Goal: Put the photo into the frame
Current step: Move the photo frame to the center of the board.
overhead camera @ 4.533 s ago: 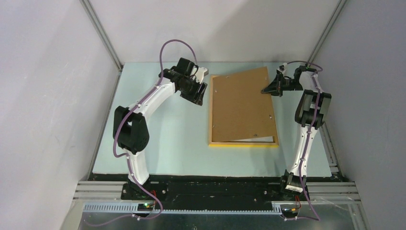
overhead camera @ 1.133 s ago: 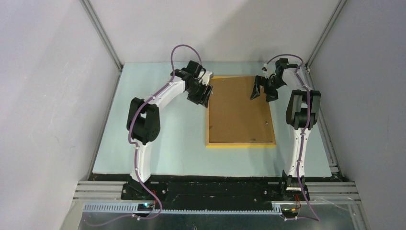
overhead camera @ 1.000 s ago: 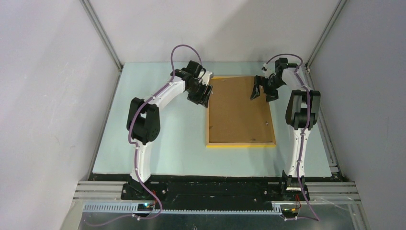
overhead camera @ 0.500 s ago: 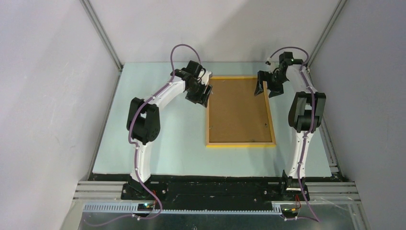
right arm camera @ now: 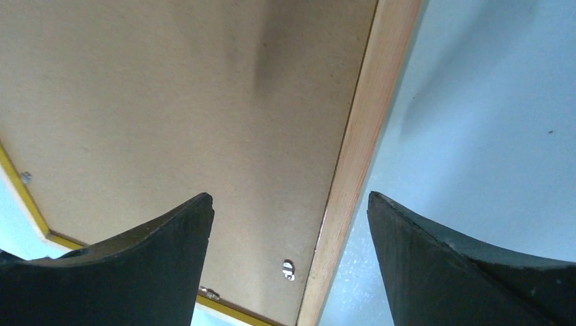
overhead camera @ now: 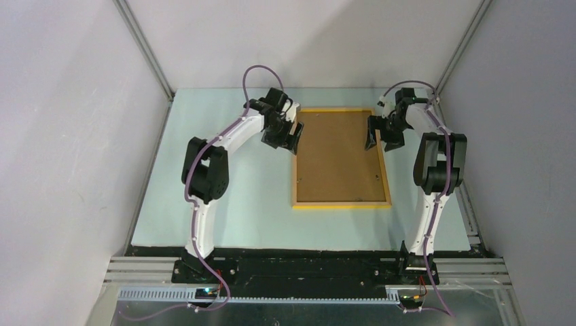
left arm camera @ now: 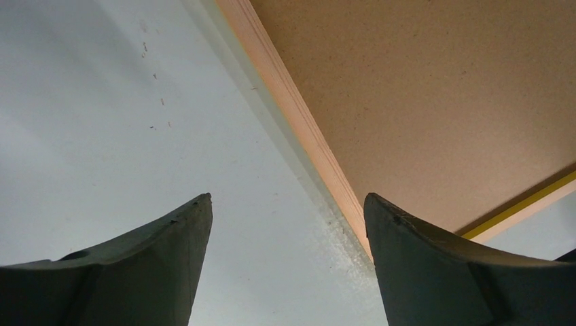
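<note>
Top view: the frame (overhead camera: 342,204) lies flat, back up, on the table (overhead camera: 224,197), centre-right of the picture, long sides running up-down. The brown backing board (overhead camera: 337,156) sits inside the yellow-orange rails, square to them, and looks seated all round. The photo isn't visible in any view. My read is that it's under the board, but I can't confirm.

The left gripper (overhead camera: 288,141) hangs over the left rail (left arm camera: 299,129) near the frame's upper-left corner. The right gripper (overhead camera: 381,141) mirrors it over the right rail (right arm camera: 353,156) near the upper-right corner. Both have jaws spread wide, gripping nothing.

- Left wrist view: fingers (left arm camera: 156,265) straddle the rail — one over bare table, the other over the rail and board edge. No contact that I can see.
- Right wrist view: the rail runs up between the two fingers, one over the board, one over the table.

Why there: one arm per long edge is the natural spot to press or square the board into the recess without shoving the frame sideways.

A small metal tab (right arm camera: 288,269) shows at the board's edge, lower centre of the right wrist view. I can't tell whether it's turned over the board.

Judgement: insertion is basically done — what's left is maybe locking the tabs, then backing off.
</note>
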{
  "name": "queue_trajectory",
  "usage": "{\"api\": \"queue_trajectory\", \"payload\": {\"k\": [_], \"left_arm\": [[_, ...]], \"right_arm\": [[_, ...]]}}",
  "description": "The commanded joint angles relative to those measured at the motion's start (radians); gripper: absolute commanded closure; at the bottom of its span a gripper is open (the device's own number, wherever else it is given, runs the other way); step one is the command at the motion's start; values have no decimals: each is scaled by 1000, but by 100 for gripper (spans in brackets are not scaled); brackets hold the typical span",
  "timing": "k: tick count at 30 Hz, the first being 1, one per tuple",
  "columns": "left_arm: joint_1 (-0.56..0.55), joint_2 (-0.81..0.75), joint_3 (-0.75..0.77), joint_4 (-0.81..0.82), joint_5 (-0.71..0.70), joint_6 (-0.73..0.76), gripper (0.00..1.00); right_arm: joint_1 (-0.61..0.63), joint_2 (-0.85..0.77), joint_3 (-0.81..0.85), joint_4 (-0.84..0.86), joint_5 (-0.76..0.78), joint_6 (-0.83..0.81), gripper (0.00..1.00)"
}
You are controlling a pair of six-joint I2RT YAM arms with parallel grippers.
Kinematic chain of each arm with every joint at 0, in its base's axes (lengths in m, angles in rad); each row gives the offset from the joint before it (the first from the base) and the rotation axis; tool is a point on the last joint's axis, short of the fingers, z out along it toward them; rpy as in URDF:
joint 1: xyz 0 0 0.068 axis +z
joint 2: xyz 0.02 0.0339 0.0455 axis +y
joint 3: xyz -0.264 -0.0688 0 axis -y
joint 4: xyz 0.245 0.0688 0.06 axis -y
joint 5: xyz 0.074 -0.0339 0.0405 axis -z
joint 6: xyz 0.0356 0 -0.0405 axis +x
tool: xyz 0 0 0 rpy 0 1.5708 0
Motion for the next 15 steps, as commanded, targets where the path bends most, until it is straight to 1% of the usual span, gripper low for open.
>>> {"api": "queue_trajectory", "payload": {"k": [1, 4, 9, 11, 12, 13, 14, 15], "left_arm": [[-5, 23, 32, 20, 17, -31, 12], [-6, 36, 37, 20, 28, -40, 11], [-6, 44, 33, 20, 29, -45, 11], [-6, 45, 29, 19, 29, -47, 11], [-5, 45, 25, 21, 30, -52, 11], [-5, 46, 23, 22, 29, -55, 11], [-7, 46, 16, 25, 26, -61, 11], [-7, 46, 12, 26, 23, -69, 11]], "right_arm": [[-7, -56, -67, 91, 22, -13, 14], [-8, -55, -105, 113, 23, -10, 19], [-7, -37, -121, 139, 21, -2, 28], [-6, -30, -122, 145, 14, 3, 38], [-6, -27, -122, 145, 10, 5, 41], [-6, -24, -123, 148, 5, 8, 48], [-6, -24, -129, 151, -1, 9, 51], [-4, -24, -133, 155, -3, 13, 57]]}}
